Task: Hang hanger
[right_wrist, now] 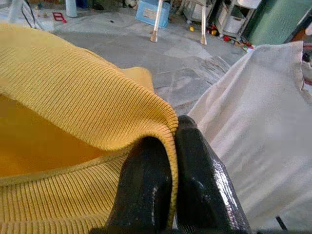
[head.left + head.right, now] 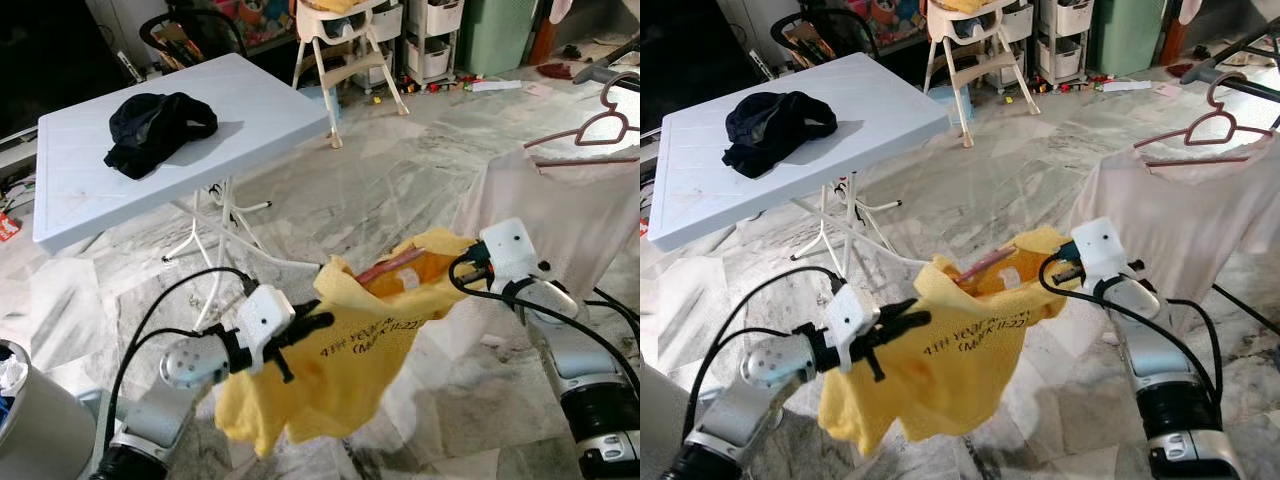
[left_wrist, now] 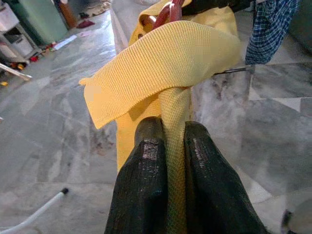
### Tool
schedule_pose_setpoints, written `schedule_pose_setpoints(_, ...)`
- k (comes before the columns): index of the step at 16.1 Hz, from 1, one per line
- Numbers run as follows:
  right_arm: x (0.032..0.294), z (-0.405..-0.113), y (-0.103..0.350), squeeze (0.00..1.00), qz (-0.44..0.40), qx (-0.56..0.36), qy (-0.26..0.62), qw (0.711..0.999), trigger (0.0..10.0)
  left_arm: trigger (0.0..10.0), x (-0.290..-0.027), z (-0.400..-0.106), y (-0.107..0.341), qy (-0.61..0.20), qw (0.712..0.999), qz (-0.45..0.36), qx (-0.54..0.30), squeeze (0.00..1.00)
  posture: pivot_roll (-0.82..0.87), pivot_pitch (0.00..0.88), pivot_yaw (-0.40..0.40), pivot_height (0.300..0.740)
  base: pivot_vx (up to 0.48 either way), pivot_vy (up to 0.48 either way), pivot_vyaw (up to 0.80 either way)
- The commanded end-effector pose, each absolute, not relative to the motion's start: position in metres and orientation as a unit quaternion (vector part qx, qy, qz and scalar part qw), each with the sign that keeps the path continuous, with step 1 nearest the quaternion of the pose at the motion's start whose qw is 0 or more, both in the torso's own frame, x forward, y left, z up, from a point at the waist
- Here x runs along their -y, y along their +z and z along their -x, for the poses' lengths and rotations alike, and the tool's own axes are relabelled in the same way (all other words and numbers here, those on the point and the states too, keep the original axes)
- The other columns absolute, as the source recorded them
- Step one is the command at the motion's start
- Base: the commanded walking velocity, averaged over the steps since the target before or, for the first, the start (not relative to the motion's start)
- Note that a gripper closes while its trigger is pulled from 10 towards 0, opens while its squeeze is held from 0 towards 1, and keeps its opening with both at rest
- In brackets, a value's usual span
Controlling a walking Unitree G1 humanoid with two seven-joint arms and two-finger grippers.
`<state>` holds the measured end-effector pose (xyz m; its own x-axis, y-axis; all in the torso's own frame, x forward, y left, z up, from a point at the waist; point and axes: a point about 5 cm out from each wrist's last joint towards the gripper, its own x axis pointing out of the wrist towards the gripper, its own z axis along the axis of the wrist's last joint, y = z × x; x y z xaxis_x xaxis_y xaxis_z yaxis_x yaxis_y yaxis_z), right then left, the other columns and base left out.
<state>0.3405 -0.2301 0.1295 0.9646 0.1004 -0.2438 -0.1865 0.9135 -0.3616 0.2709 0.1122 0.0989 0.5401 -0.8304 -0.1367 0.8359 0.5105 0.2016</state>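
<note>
Two grippers share one load: the left gripper (image 3: 165, 146) and the right gripper (image 1: 170, 146) are each clamped on an edge of the yellow knit shirt (image 2: 340, 350), stretching it open between them. A reddish-pink plastic hanger (image 2: 392, 265) lies inside the collar, mostly hidden; its hook probably sits under the fabric.

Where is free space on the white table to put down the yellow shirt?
The white table is bare across its near and right parts, beside the black garment lying toward its far left. The area to the robot's right is crowded by the hung pale shirt. Both the left gripper and right gripper clamp the yellow shirt.
</note>
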Motion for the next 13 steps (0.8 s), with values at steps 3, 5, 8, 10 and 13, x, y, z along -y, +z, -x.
schedule_pose_setpoints(3, 0.237, -0.346, 0.14, 0.0, 0.197, -0.096, 0.043, 0.975, 0.0, 0.0, -0.116, -0.262, 0.103, -0.509, 0.852, -0.124, -0.014, 0.0, -0.1, 0.057, 0.155, 0.74, 0.0, 0.0, 0.0)
schedule_pose_setpoints(5, 0.235, -0.354, 0.151, 0.0, 0.199, -0.079, 0.03, 0.976, 0.0, 0.0, -0.118, -0.254, 0.098, -0.535, 0.834, -0.13, -0.033, 0.0, -0.1, 0.059, 0.155, 0.74, 0.0, 0.0, 0.0)
schedule_pose_setpoints(8, 0.234, -0.358, 0.155, 0.0, 0.206, -0.074, 0.032, 0.975, 0.0, 0.0, -0.118, -0.252, 0.101, -0.533, 0.837, -0.119, -0.027, 0.0, -0.1, 0.06, 0.152, 0.74, 0.0, 0.0, 0.0)
schedule_pose_setpoints(10, 0.235, -0.359, 0.154, 0.0, 0.207, -0.076, 0.031, 0.975, 0.0, 0.0, -0.118, -0.253, 0.104, -0.53, 0.84, -0.112, -0.022, 0.0, -0.1, 0.06, 0.15, 0.74, 0.0, 0.0, 0.0)
schedule_pose_setpoints(13, 0.244, -0.359, 0.148, 0.0, 0.219, -0.093, 0.026, 0.971, 0.0, 0.0, -0.12, -0.252, 0.111, -0.532, 0.84, -0.111, -0.011, 0.0, -0.1, 0.061, 0.147, 0.74, 0.0, 0.0, 0.0)
